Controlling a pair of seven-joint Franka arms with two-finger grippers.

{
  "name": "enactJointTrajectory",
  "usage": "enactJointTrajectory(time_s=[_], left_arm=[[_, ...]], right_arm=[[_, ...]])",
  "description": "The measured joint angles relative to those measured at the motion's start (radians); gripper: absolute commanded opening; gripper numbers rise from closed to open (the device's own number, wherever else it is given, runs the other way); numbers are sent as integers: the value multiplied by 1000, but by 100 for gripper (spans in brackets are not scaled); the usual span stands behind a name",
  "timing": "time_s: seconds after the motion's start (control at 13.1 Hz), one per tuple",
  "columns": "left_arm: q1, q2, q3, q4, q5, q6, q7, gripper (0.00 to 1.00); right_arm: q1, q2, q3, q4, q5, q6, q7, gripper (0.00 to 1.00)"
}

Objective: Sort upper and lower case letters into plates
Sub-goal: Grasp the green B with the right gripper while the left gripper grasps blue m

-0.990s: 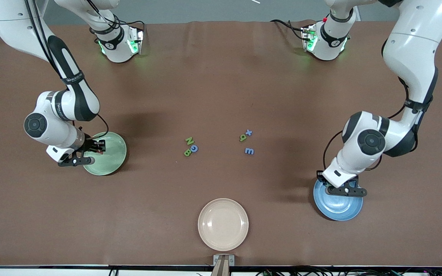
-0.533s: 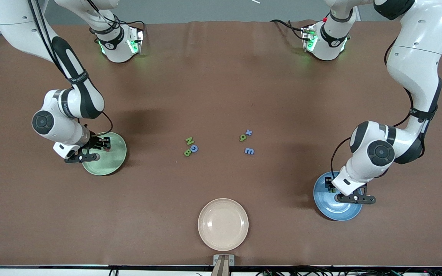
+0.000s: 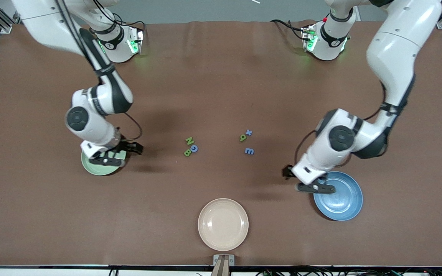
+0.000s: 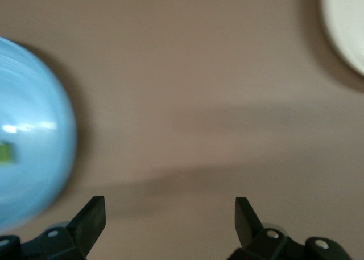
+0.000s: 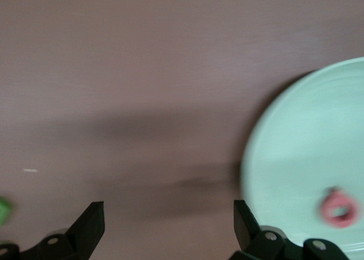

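Six tiny flat toy letters are seen mid-desk; judged light, stiff, best pinched by edges. Left end effector and right end effector are spread wide, empty.

Pale mint round plate at 9 o'clock, blue round plate at 4 o'clock.

Both arms bent low over table, left gripper & right gripper wide apart, empty.

Matte brown table cover, cloth-like; matte mint plate, blue plate; glossy white plastic arm shells.
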Motion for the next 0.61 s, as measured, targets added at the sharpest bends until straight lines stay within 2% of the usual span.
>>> enactJointTrajectory(time_s=[0.3, 0.53, 0.61], left_arm=[[-168, 14, 5, -22, 1, -2, -223, 99], [-225, 43, 9, -48, 1, -1, -295, 95], [-231, 48, 10, -63, 1, 2, -303, 90]], right_arm=[[189, 97, 1, 115, 3, 11, 320, 100], [256, 186, -1, 222, 2, 12, 503, 100], [265, 213, -4, 246, 1, 12, 549, 100]])
